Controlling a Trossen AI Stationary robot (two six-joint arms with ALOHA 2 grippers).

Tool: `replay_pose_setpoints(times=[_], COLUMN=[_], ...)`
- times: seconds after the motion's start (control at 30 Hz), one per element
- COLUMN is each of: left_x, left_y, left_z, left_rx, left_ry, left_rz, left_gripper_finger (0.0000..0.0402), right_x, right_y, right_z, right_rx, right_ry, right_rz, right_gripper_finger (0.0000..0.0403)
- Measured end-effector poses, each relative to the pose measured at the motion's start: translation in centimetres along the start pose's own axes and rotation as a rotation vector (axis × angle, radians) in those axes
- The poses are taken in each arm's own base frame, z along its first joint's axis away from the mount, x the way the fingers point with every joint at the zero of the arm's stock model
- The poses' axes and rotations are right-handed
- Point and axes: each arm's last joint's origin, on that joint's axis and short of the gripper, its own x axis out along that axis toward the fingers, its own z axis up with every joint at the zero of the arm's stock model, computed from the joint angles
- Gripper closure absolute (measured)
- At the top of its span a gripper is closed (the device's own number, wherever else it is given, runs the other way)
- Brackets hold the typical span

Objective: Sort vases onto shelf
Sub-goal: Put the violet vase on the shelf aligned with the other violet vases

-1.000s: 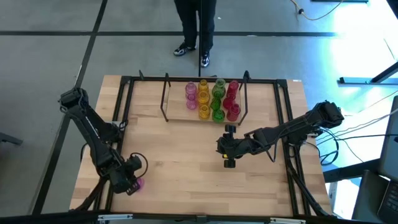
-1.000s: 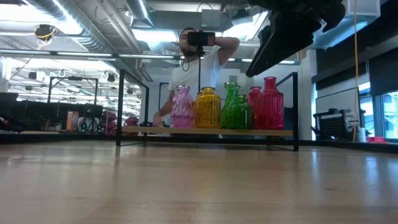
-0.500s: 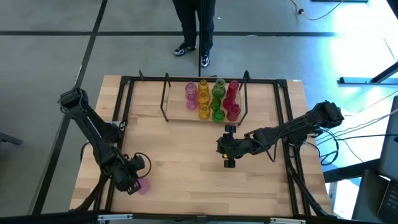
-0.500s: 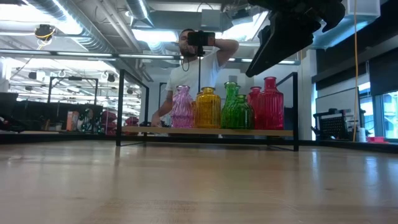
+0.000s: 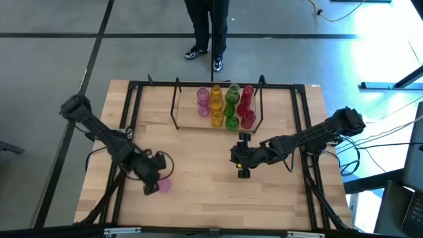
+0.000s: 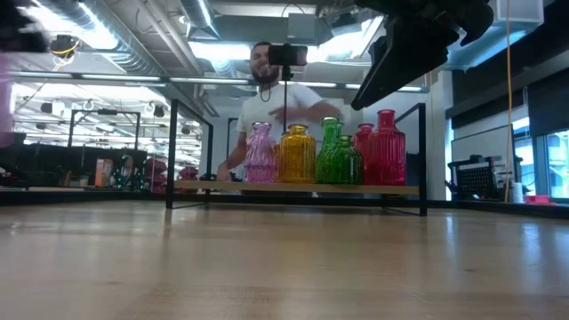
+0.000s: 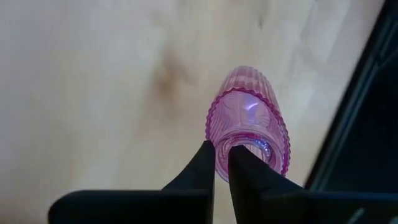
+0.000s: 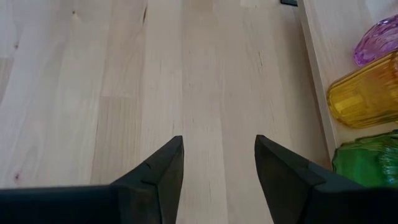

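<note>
Moved inward, left pincer (image 5: 156,180) pinches pink vase's (image 5: 163,186) rim; right pincer (image 5: 242,160) gapes empty.

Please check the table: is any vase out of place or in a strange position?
Yes. One pink vase is away from the shelf, near the table's front left. The left gripper grips its rim with one finger inside the mouth. The other vases stand in colour rows on the shelf. The right gripper hangs open, empty.
</note>
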Motion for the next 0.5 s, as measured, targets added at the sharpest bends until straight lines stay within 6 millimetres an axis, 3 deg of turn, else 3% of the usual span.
replay_pose_setpoints(times=[0.5], left_x=[-7.1], left_y=[4.9], left_z=[11.7], left_rx=[0.237], left_ry=[-0.162], left_rz=[0.167], left_gripper_finger=[0.0385], right_x=[0.0], right_y=[0.0], right_z=[0.0], right_rx=[0.052], right_ry=[0.006], right_rz=[0.009], right_gripper_finger=[0.0224])
